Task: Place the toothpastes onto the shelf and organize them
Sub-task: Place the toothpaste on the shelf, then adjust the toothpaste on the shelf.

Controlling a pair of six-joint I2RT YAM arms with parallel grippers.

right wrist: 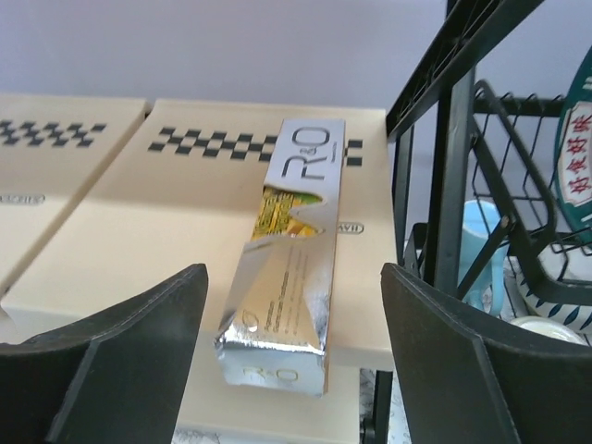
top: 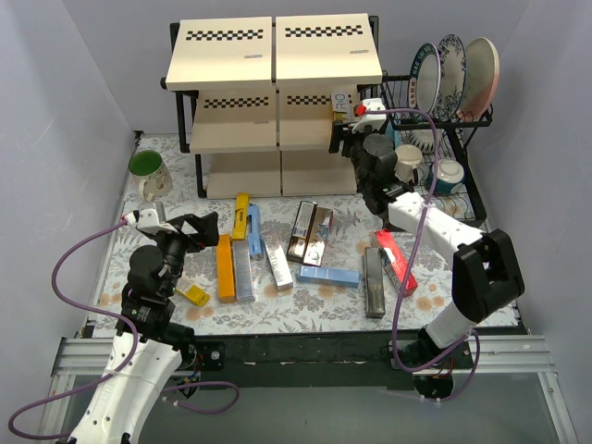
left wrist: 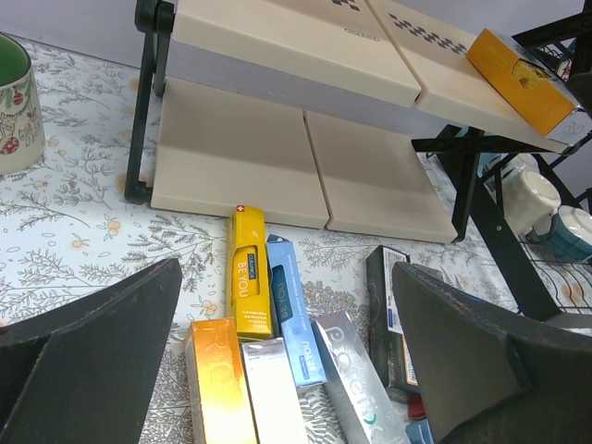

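The shelf [top: 231,42] stands at the back of the table. A silver toothpaste carton [right wrist: 287,277] marked R.O lies flat on its middle board [right wrist: 139,213], near the right end [top: 340,102]. My right gripper [right wrist: 291,361] is open around the carton's near end, with both fingers clear of it. The other toothpastes lie loose on the mat: orange [top: 225,268], yellow [top: 240,217], blue [top: 253,231], silver [top: 277,264], red [top: 396,262]. My left gripper [left wrist: 287,351] hangs open and empty above the yellow carton [left wrist: 248,277], blue carton [left wrist: 291,314] and orange carton [left wrist: 217,388].
A black wire dish rack [top: 462,120] with plates stands right of the shelf, close to my right arm. Mugs [top: 450,174] sit at its base. A green-lined mug [top: 148,171] stands at the back left. A small yellow box [top: 192,294] lies by my left arm.
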